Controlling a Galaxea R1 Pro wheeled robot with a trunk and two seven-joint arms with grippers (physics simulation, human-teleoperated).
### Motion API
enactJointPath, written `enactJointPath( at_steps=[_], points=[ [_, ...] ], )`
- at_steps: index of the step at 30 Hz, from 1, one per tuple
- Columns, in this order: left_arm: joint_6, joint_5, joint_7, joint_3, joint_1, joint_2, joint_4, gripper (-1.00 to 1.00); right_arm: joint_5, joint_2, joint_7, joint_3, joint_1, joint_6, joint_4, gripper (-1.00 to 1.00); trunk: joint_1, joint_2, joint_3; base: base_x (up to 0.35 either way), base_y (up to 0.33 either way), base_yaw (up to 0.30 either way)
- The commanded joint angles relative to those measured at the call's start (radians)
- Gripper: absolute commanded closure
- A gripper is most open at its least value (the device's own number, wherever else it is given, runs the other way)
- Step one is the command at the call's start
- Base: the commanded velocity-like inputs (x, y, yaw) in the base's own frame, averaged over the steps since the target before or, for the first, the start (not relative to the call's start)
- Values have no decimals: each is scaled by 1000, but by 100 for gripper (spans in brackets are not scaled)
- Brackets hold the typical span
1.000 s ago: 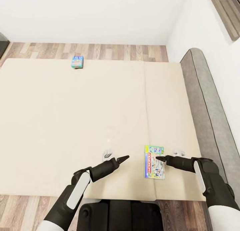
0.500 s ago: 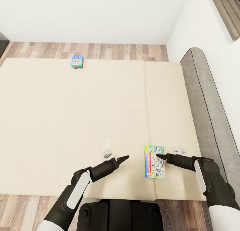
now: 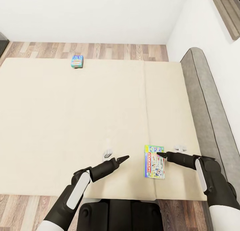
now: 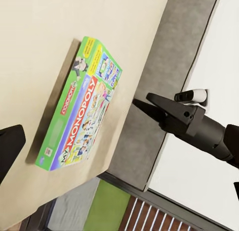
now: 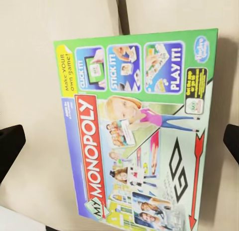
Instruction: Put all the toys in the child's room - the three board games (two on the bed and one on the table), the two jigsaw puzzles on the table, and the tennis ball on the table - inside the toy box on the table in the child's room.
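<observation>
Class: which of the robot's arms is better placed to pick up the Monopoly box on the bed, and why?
Right. The right gripper hangs open over the Monopoly box; the left gripper points beside it.

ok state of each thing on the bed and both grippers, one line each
Monopoly box: lying flat, face up, near the bed's near edge, not gripped.
Blue game box: lying flat at the bed's far edge, untouched.
Right gripper: open, poised above the Monopoly box.
Left gripper: beside that box, holding nothing; open or shut unclear.
</observation>
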Motion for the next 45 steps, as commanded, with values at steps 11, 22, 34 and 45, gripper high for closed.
enactJointPath(
  at_steps=[11, 22, 34, 45],
  points=[
    [7, 5, 0, 1, 0, 0, 0, -100, 1, 0, 4, -1, -1, 4, -9, -100, 0, -1, -10, 0, 0, 0],
    [7, 5, 0, 1, -1, 0, 0, -100, 1, 0, 4, -1, -1, 4, -10, -100, 0, -1, -26, 0, 0, 0],
    [6, 5, 1, 0, -1, 0, 0, -100, 1, 0, 4, -2, -1, 4, -10, -100, 0, -1, -45, 0, 0, 0],
    [7, 5, 1, 0, -1, 0, 0, -100, 1, 0, 3, -2, -1, 3, -10, -100, 0, -1, -57, 0, 0, 0]
  ],
)
